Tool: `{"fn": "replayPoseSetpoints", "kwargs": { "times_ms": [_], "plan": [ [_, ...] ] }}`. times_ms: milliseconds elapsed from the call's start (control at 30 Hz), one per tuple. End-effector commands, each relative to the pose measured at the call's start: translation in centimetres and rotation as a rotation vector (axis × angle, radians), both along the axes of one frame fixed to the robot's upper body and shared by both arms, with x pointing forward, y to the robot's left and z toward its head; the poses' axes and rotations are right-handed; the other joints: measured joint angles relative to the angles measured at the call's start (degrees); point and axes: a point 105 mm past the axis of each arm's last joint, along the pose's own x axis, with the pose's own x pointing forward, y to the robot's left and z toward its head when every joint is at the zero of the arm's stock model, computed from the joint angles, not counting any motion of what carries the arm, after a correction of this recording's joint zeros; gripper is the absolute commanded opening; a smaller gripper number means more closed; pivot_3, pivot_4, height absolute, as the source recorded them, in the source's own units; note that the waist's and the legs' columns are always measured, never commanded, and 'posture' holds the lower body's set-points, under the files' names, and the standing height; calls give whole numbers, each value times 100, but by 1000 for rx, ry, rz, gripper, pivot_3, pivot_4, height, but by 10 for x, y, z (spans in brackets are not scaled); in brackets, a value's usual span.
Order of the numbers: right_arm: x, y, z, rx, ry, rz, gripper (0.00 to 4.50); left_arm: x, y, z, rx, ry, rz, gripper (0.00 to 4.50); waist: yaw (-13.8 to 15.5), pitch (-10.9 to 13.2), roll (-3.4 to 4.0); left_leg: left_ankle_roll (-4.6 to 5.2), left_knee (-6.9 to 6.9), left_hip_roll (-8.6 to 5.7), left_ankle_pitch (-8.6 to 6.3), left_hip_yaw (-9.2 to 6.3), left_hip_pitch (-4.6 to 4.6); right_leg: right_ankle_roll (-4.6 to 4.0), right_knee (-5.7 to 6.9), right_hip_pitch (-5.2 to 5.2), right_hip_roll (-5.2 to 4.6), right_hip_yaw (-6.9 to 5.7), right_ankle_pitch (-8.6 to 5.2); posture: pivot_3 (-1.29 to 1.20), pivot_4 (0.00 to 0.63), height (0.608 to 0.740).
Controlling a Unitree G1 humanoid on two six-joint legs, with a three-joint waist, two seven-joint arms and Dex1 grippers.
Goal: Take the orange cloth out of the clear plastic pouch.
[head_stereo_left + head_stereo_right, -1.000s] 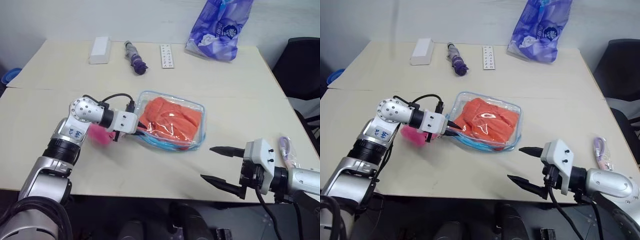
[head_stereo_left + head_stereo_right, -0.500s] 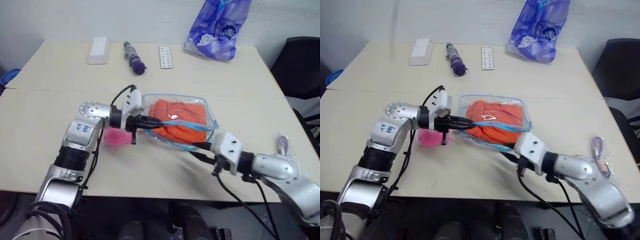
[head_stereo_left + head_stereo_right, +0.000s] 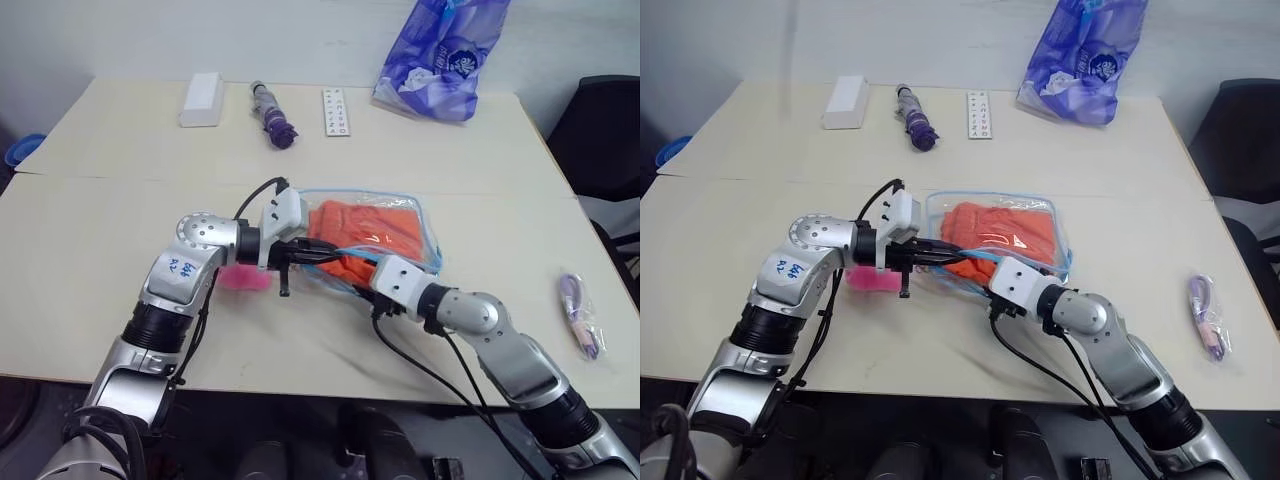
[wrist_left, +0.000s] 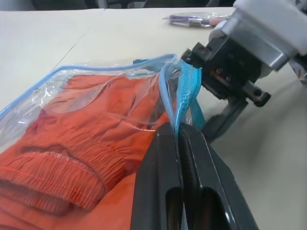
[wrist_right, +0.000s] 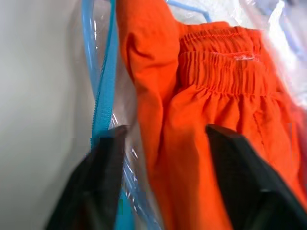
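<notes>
The left gripper [image 4: 178,139] is clamped on the light blue zipper edge of the clear plastic pouch [image 3: 425,232], lifting its mouth off the desk [image 3: 100,230]. The right gripper [image 5: 163,139] reaches into that opening, fingers [image 5: 240,177] spread around a fold of the orange cloth [image 5: 216,100], which lies inside the pouch. A pink charm [image 3: 240,277] sits beside the left arm. Farther back lie a white box [image 3: 201,100], a purple umbrella [image 3: 272,117] and a blue-purple bag [image 3: 440,55]; a small packet [image 3: 580,315] lies to the right.
</notes>
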Motion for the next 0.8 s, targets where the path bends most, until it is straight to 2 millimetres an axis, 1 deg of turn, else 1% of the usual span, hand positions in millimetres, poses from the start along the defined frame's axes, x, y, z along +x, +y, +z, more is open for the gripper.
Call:
{"fn": "replayPoseSetpoints", "kwargs": {
  "times_ms": [33, 133, 300, 367, 467, 567, 633, 700, 800],
  "plan": [
    [2, 3, 5, -6, -33, 5, 2945, -5, -7, 8, -11, -47, -32, 0, -7, 0, 0, 0, 0, 0, 0, 0, -1, 0, 1, 0, 0, 1, 0, 0, 150, 740],
    [10, 0, -3, -50, -39, -24, 2945, -6, -9, 10, -19, -49, -39, 0, -16, 0, 0, 0, 0, 1, 0, 0, -1, 0, 2, 0, 1, 1, 0, 0, 150, 740],
    [30, -11, -21, -172, -62, -80, 2945, -8, -13, 12, -33, -51, -46, 0, -56, 0, 0, 0, -1, 2, 0, -2, -1, 0, 3, 2, 0, 4, 0, 0, 150, 740],
    [34, -14, -27, -187, -51, -92, 2945, -8, -14, 12, -37, -50, -46, 0, -84, 0, 0, 0, -1, 2, 0, -2, 0, 0, 3, 4, 0, 5, 0, 0, 150, 740],
    [35, -14, -32, -174, -29, -79, 2316, -9, -14, 10, -40, -48, -43, 0, -101, -1, 1, 0, 0, 2, 0, -5, 2, 0, 2, 11, -2, 3, 0, 0, 150, 740],
    [32, -11, -29, -147, -23, -59, 1377, -8, -14, 8, -43, -46, -31, 0, -102, -1, 1, 0, 0, 3, 0, -17, 3, 0, 3, 11, -3, 3, 0, 0, 150, 740],
    [29, -12, -25, -148, -35, -45, 590, -4, -15, 9, -55, -47, -8, 0, -99, -1, 1, 0, 0, 3, 0, -32, 3, 0, 3, 11, -3, 3, 0, 0, 150, 740],
    [26, -12, -22, -157, -48, -28, 27, 0, -16, 9, -64, -52, 12, 0, -93, -1, 1, 0, 1, 1, 0, -52, 2, 0, 2, 11, -5, 1, 0, 0, 150, 740],
    [20, -13, -18, -167, -60, 2, 27, 4, -17, 10, -69, -59, 36, 0, -87, -1, 1, 0, 2, 1, 0, -59, 1, 0, 1, 11, -7, -3, 0, 0, 150, 740]
  ]
}}
